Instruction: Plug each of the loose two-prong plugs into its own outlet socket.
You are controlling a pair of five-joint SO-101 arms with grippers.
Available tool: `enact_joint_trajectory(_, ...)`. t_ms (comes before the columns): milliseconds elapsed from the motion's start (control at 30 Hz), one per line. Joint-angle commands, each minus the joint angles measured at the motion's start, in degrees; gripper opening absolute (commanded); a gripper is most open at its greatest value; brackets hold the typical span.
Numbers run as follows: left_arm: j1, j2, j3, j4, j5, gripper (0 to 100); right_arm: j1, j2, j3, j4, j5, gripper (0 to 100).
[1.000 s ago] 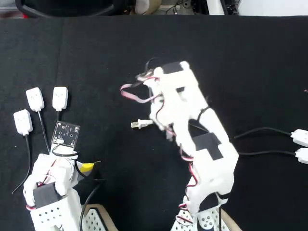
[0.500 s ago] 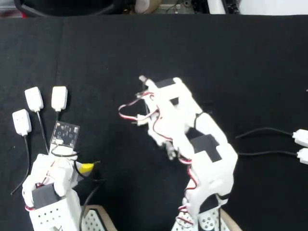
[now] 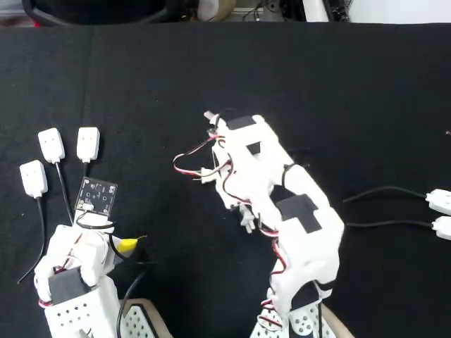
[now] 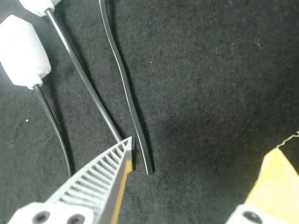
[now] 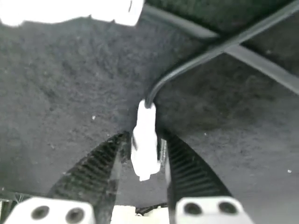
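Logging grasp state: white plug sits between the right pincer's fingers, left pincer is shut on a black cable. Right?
Not quite. The left pincer is open, gripping nothing; the black cables lie on the cloth beneath it, per the left wrist view. Rest holds.

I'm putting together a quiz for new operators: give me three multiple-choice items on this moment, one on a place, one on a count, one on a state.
1. Where is the white plug?
A) between the right gripper's fingers
B) lying loose mid-table
C) at the table's far edge

2. How many white sockets lie by the left arm?
A) one
B) three
C) five

3. How is the left gripper?
A) shut on a cable
B) shut on a socket
C) open, empty

Answers: 1 A, the right wrist view shows it there; 2 B, the high view shows three; 3 C, its fingers stand wide apart, gripping nothing.
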State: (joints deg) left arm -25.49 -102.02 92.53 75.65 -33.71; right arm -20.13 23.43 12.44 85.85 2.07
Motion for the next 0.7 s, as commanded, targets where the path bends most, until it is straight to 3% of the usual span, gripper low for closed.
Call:
enact_joint_trajectory(0, -0.4, 0.4, -0.2, 0.4, -0.6, 41, 1.2, 3.7, -4.8, -0.8, -2.3, 8.7)
enact_joint_trajectory(400, -0.4, 0.4, -0.2, 0.4, -0.6, 41, 2.7, 5.9, -9.8, 5.5, -2.2, 1.1)
enact_joint_trajectory(667, -0.4, 0.4, -0.2, 0.4, -0.6, 41, 2.3, 5.2, -11.2, 9.5, -2.2, 1.1)
